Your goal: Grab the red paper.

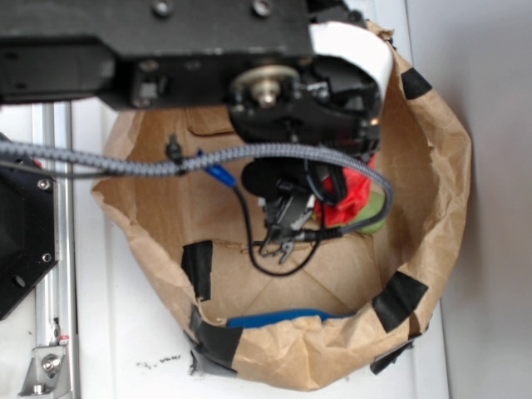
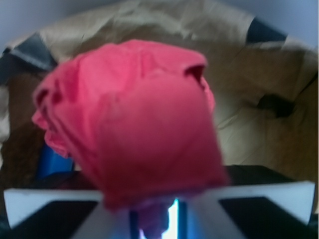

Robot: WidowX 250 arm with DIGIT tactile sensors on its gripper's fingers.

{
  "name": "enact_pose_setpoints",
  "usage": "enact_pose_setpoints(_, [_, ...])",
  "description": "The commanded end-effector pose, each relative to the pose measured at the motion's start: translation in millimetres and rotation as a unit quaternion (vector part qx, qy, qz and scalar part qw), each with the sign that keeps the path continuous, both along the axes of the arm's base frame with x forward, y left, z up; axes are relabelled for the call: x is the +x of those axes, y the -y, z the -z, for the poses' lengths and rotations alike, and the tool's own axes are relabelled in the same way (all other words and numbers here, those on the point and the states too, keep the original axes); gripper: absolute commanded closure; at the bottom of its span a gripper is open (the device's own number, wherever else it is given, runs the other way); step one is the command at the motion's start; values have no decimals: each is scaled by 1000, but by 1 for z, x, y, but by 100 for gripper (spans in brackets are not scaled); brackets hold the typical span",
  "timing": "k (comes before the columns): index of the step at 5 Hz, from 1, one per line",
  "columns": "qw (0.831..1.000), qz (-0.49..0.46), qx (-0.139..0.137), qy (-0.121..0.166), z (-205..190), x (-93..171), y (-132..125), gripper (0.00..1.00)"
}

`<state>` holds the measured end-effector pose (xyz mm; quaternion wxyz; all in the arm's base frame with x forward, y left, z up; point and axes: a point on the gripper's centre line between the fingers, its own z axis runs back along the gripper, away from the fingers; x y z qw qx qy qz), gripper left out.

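Observation:
The red paper (image 2: 134,124) is a wrinkly red wad that fills the middle of the wrist view. Its lower end sits pinched between the two jaws of my gripper (image 2: 157,215), which is shut on it. In the exterior view the red paper (image 1: 349,195) shows just under the black arm, inside the brown paper bag (image 1: 436,166), with the gripper (image 1: 332,204) at it and mostly hidden by the arm and cables. A bit of the green plush toy (image 1: 378,218) peeks out to the right of the red wad.
The bag's rolled rim has black tape patches (image 1: 399,299). A thin blue strip (image 1: 274,317) lies along the bag's near inner wall and shows in the wrist view (image 2: 52,162). A grey braided cable (image 1: 125,162) crosses the bag. A metal rail (image 1: 54,274) stands at left.

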<state>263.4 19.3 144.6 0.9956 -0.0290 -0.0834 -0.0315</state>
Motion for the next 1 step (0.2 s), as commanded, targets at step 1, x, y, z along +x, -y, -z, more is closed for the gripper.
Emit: enact_pose_setpoints(1, [1000,-25,1,6,-20,5,-9,100])
